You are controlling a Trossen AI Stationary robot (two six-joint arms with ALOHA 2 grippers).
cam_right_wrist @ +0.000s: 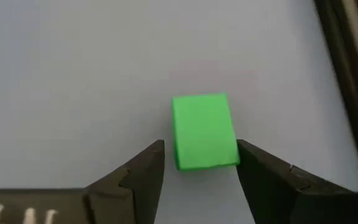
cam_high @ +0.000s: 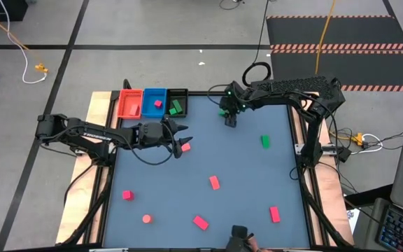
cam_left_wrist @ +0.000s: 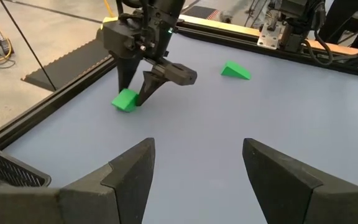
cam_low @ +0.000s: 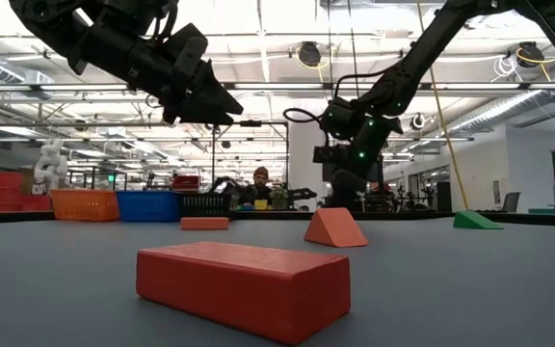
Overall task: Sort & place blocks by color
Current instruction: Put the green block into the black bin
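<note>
Your right hand [cam_right_wrist: 201, 163] is low on the worktop [cam_high: 243, 168] near the black tray [cam_high: 177, 102], fingers part-open astride a green block [cam_right_wrist: 204, 130] but not gripping; close, lift, carry it there, while your left hand [cam_left_wrist: 197, 165] hovers open, empty.

The right arm reaches across from its side, wrist bent down, right gripper [cam_high: 229, 119] pointing at the bench with its fingers [cam_right_wrist: 143, 169] apart. The left arm stretches inward and level, left gripper [cam_high: 183, 136] raised above the bench, fingers [cam_left_wrist: 129, 171] spread.
</note>
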